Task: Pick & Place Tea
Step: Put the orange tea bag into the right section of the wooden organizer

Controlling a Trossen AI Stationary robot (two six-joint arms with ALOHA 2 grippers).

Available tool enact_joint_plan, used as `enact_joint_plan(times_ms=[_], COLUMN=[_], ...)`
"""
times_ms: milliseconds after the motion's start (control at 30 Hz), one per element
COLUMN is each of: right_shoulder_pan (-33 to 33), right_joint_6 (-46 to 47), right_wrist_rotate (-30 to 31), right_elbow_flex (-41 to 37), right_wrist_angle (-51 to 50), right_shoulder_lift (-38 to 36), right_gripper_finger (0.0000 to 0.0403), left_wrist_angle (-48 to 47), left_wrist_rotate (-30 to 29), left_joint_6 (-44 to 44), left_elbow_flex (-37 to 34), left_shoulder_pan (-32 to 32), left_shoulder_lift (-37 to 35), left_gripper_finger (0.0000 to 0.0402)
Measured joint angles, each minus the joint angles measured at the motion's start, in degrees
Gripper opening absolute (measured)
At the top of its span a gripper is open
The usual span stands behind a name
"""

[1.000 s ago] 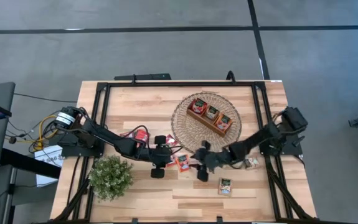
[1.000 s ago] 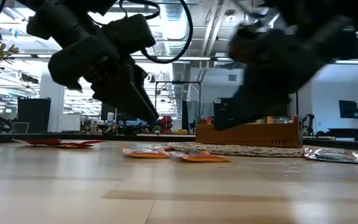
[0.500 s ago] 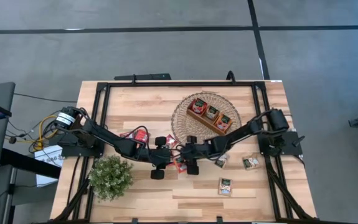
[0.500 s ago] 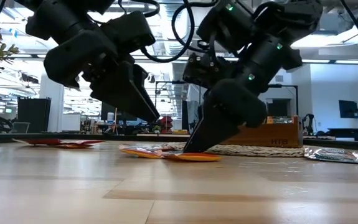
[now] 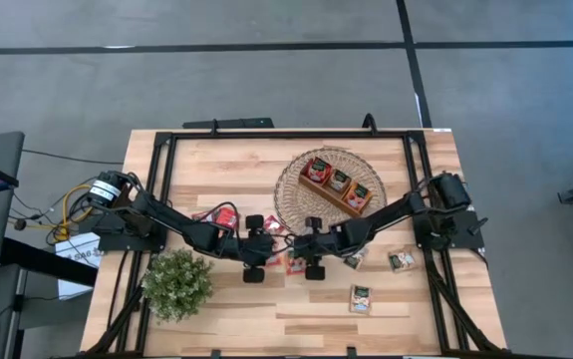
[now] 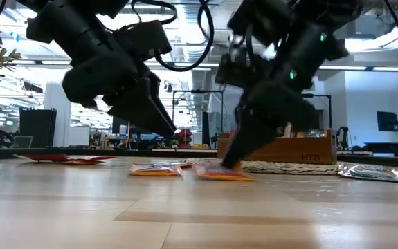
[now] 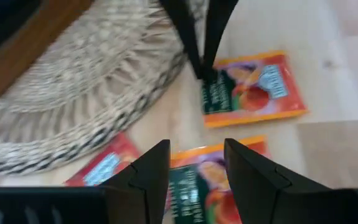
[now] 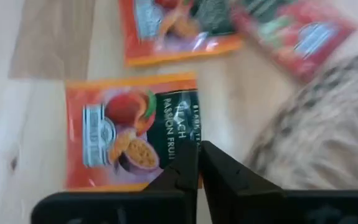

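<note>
Orange peach-passionfruit tea sachet point(image 8: 132, 130) flat, its edge apparently nipped by closed right gripper point(image 8: 197, 163); left gripper point(image 7: 196, 167) parted, empty

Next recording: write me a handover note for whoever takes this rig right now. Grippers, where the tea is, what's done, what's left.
Right gripper: shut, tips down at the edge of an orange peach sachet lying flat on the table in front of the woven mat. Whether it has hold of the sachet, I cannot tell.
Left gripper: open, hovering over a second orange sachet next to it.
Tea: three sachets sit in the wooden tray on the mat; red sachets lie by the left arm; three green-and-white sachets lie on the table near the right arm.
Left: the loose sachets on the table.
</note>
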Motion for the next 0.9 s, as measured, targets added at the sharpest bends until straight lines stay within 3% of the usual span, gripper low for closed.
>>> enact_joint_plan(times_ms=[133,300,433,533,700,900], right_shoulder_pan=[1.2,3.0,4.9,5.7,5.8,5.8], right_joint_6=[2.2,4.1,4.2,4.2,4.2,4.3], right_wrist_rotate=[4.8,7.9,10.5,10.8,10.7,10.7], right_elbow_flex=[0.1,0.1,0.1,0.2,0.2,0.2], right_wrist_angle=[-3.6,-6.2,-6.9,-6.8,-6.8,-5.9], right_shoulder_lift=[-3.4,-8.1,-10.0,-10.4,-10.3,-10.3], right_gripper_finger=[0.0003,0.0001,0.0000,0.0000,0.0000,0.0000], left_wrist_angle=[-1.5,-0.4,9.1,17.4,21.8,25.3], left_wrist_rotate=[-3.3,-1.7,4.8,4.8,-0.6,5.6], left_joint_6=[0.0,0.5,2.0,2.6,2.7,2.5], left_elbow_flex=[0.0,0.0,-0.8,-1.9,-2.4,-2.4], left_shoulder_pan=[0.0,0.0,0.0,0.1,0.4,0.6], left_shoulder_lift=[0.0,0.0,1.3,3.9,5.6,6.0], left_gripper_finger=[0.0144,0.0144,0.0144,0.0145,0.0159,0.0172])
